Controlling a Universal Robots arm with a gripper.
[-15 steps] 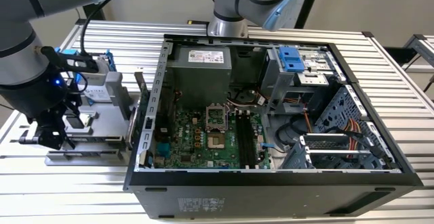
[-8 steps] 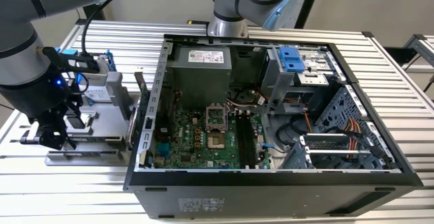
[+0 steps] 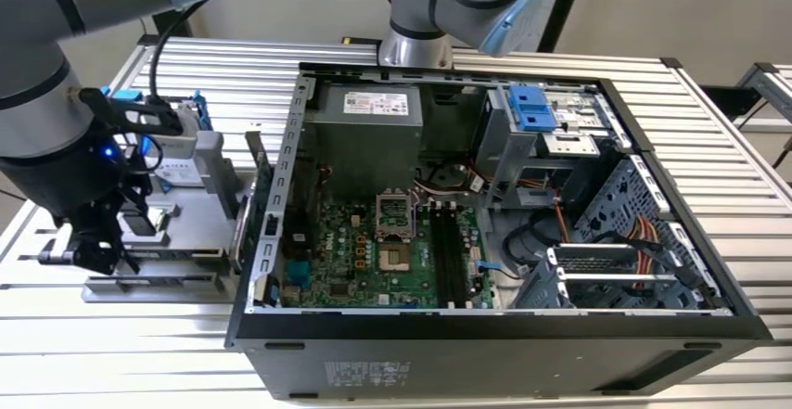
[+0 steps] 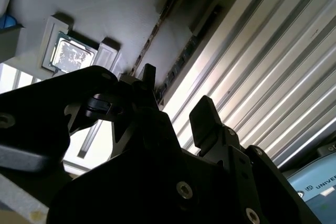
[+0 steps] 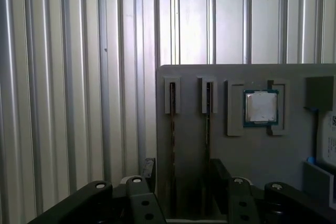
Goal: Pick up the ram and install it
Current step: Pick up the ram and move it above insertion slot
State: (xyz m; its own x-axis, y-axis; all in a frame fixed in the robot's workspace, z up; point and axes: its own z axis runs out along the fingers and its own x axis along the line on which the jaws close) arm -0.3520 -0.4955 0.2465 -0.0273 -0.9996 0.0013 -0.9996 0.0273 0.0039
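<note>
Two ram sticks stand on edge in slots of a grey holder plate (image 5: 294, 156). In the first wrist view one ram stick (image 5: 172, 129) and the other (image 5: 208, 124) run side by side, and both lie in the gap between my gripper's two black fingers. The second wrist view shows the same ram sticks (image 4: 157, 27) (image 4: 181, 59) just beyond the fingertips. My gripper (image 5: 184, 174) (image 4: 176, 98) is open and holds nothing. In the exterior view the gripper (image 3: 99, 242) hangs over the holder plate at that view's left, beside the computer case.
The open computer case (image 3: 495, 330) lies on the ribbed metal table (image 3: 223, 66), with black memory slots (image 3: 446, 251) on its motherboard. A square silver CPU chip (image 5: 261, 107) (image 4: 71, 56) sits in the holder plate near the ram. A drive in a blue frame (image 3: 173, 140) stands behind the gripper.
</note>
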